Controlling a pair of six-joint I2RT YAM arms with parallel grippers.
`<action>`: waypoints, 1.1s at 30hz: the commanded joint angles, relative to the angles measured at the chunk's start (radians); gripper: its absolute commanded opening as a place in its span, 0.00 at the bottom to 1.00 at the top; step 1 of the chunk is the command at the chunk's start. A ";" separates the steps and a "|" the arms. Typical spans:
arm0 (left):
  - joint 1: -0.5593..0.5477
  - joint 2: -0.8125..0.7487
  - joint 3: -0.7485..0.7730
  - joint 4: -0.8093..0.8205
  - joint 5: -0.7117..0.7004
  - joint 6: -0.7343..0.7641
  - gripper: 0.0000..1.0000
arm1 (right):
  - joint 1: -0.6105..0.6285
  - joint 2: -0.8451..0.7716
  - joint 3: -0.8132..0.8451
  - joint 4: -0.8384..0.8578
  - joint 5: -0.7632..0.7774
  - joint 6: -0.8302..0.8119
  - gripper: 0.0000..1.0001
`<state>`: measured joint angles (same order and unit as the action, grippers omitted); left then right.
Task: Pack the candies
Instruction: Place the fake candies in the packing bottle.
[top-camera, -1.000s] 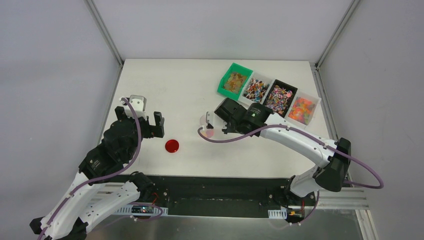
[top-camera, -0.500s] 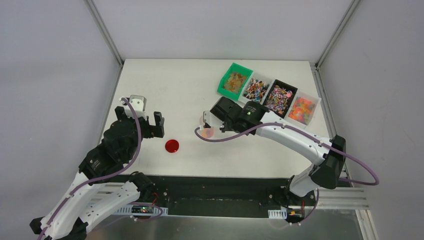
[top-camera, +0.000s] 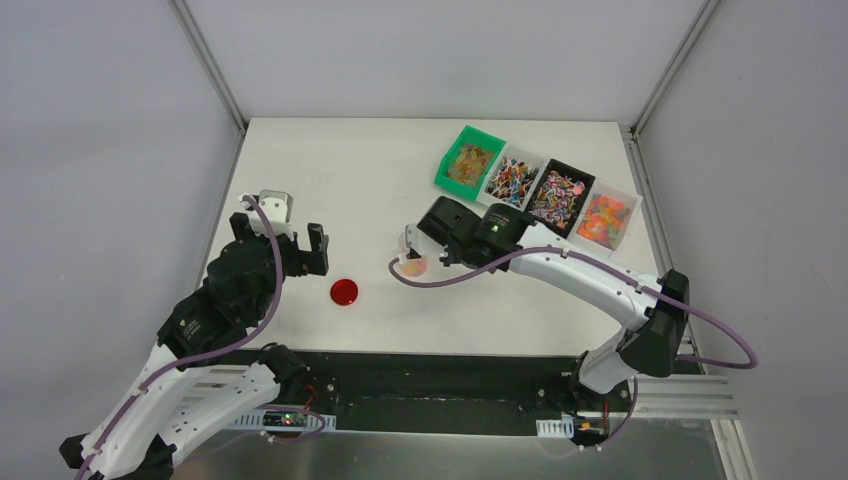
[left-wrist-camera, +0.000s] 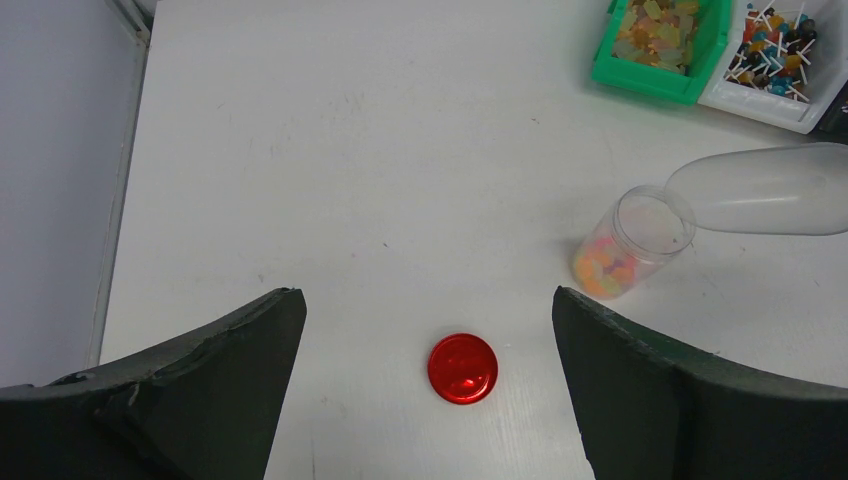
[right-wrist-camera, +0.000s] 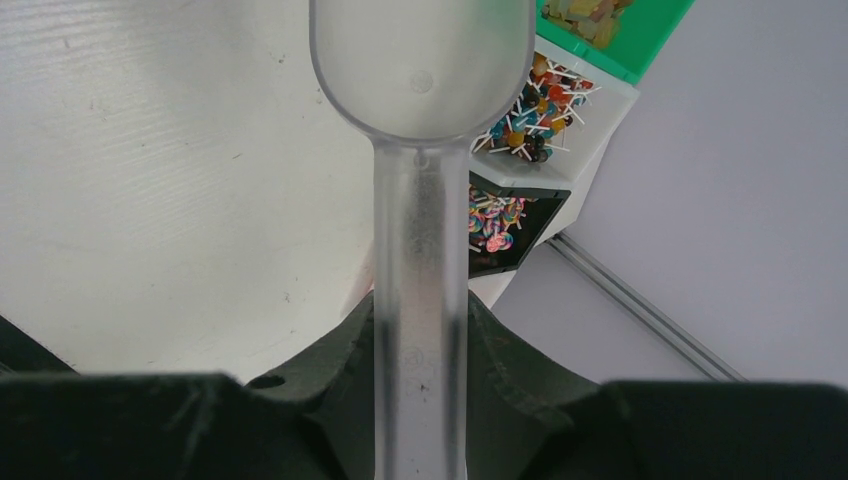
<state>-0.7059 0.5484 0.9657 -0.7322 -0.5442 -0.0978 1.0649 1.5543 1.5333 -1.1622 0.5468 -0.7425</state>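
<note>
The right fingers (right-wrist-camera: 340, 370) are clamped on the handle of the clear scoop (left-wrist-camera: 770, 190), whose empty-looking bowl meets the mouth of the small jar (left-wrist-camera: 655, 235), evidently for pouring. Orange and pink candies (left-wrist-camera: 605, 272) lie in its bottom; more wait in 4 bins (top-camera: 443, 172) at the far right of the tabletop (left-wrist-camera: 350, 150). The left fingers (left-wrist-camera: 200, 400) gape wide, holding nothing, near the red lid (left-wrist-camera: 463, 368), probably poised for capping.

The candies (top-camera: 557, 196) lie sorted in four bins (top-camera: 455, 189) at the table's far right: amber gummies, multicolour lollipops, swirled lollipops, orange-pink gummies. More orange and pink ones (left-wrist-camera: 607, 272) sit low in an upright, open clear jar (left-wrist-camera: 622, 212).
</note>
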 joint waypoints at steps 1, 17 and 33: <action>0.002 -0.001 -0.005 0.034 0.004 -0.012 0.99 | 0.012 -0.009 0.052 -0.010 0.045 -0.008 0.00; 0.002 -0.007 -0.010 0.036 0.012 -0.017 0.99 | 0.012 -0.176 -0.041 0.087 0.029 0.212 0.00; 0.002 0.020 -0.028 0.057 -0.068 0.008 0.99 | -0.110 -0.317 -0.173 0.244 0.044 0.559 0.00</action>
<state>-0.7059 0.5636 0.9432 -0.7120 -0.5705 -0.1036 1.0126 1.2758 1.3590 -0.9947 0.5636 -0.3340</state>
